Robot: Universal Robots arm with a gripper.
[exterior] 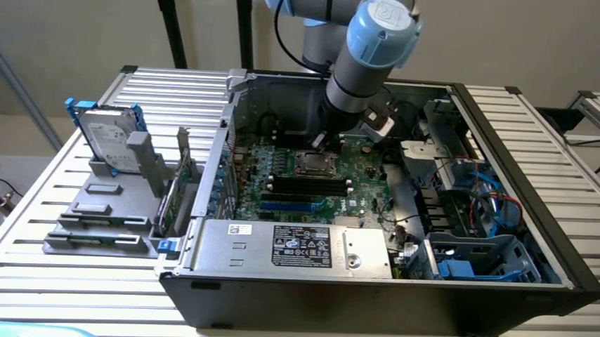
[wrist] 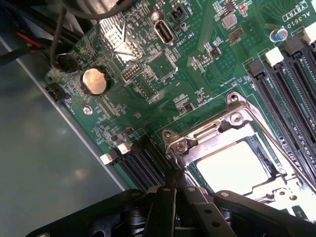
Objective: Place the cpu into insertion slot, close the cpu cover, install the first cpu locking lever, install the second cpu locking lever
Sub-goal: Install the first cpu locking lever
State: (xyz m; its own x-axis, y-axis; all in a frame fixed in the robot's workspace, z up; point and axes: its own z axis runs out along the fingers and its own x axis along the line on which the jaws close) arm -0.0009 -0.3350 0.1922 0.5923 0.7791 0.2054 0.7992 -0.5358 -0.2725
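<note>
Inside the open computer case, the insertion slot point(exterior: 314, 163) sits on the green motherboard point(exterior: 361, 175). The arm reaches down into the case, and my gripper point(exterior: 324, 142) hangs just behind the slot. In the wrist view the pale cpu point(wrist: 232, 168) lies in the slot, framed by the silvery cpu cover point(wrist: 207, 140), which lies flat over it. A thin metal locking lever point(wrist: 276, 133) runs along one side of the cover. My gripper point(wrist: 172, 185) is shut with nothing between its black fingers. Its tips are right at the corner of the slot.
Black memory slots point(wrist: 286, 79) run beside the socket, and a coin battery point(wrist: 94, 80) sits further off. The power supply point(exterior: 291, 246) fills the case front. Cables and a blue drive cage point(exterior: 478, 256) crowd the exterior view's right. A hard drive point(exterior: 108, 137) stands outside on the slatted table.
</note>
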